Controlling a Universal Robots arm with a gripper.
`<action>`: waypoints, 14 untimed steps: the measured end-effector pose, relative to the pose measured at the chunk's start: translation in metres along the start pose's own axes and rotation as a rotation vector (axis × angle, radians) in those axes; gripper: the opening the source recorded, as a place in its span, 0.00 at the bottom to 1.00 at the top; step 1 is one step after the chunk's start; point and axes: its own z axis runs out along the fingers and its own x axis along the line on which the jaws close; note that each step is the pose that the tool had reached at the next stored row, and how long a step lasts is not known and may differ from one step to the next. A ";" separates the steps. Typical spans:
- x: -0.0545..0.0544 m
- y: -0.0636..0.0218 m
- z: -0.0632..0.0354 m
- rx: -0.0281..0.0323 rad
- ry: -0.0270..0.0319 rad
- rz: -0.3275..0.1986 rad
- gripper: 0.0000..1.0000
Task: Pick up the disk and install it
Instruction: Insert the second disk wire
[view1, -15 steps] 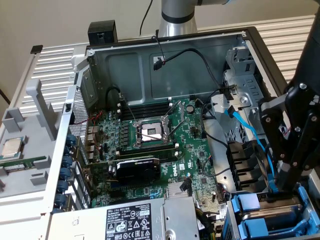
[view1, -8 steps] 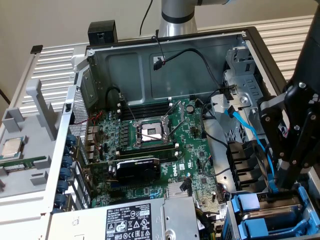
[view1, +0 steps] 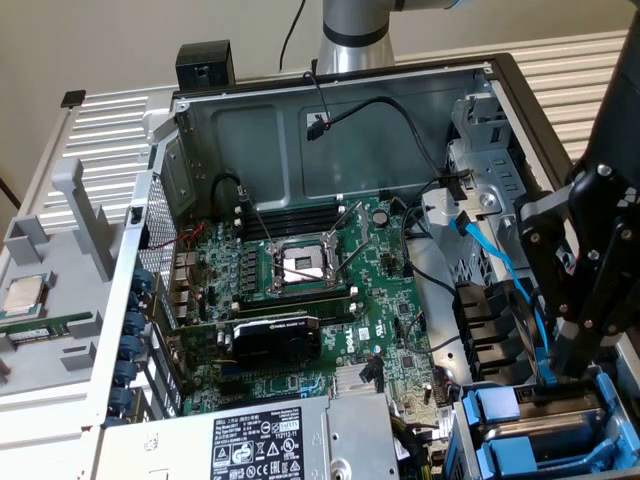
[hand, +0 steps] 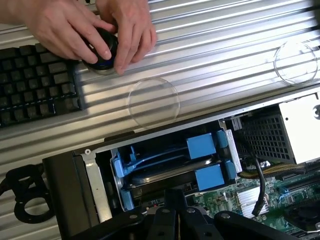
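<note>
While lowered over the drive bay at the exterior view's lower right, gripper (view1: 572, 365) closed narrow, nothing seen between the fingers. Disk (hand: 170, 167) already seated in its blue carrier inside the bay (view1: 590, 425), just under the fingertips; contact hard to judge. Blue cables (view1: 520, 300) running beside the fingers, black cables (view1: 430, 150) draped across the case wall. Motherboard (view1: 300, 300) well apart, CPU socket (view1: 305, 262) open. Outside the case: keyboard (hand: 35, 85), a person's hands (hand: 90, 30) on a dark round object, two clear dishes (hand: 153, 101).
</note>
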 end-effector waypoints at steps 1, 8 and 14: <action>0.000 0.0000 0.0000 0.0000 0.0000 0.000 0.11; 0.000 0.0000 -0.0010 0.0001 0.0000 0.000 0.11; -0.001 0.0005 -0.0059 0.0002 -0.0001 0.000 0.11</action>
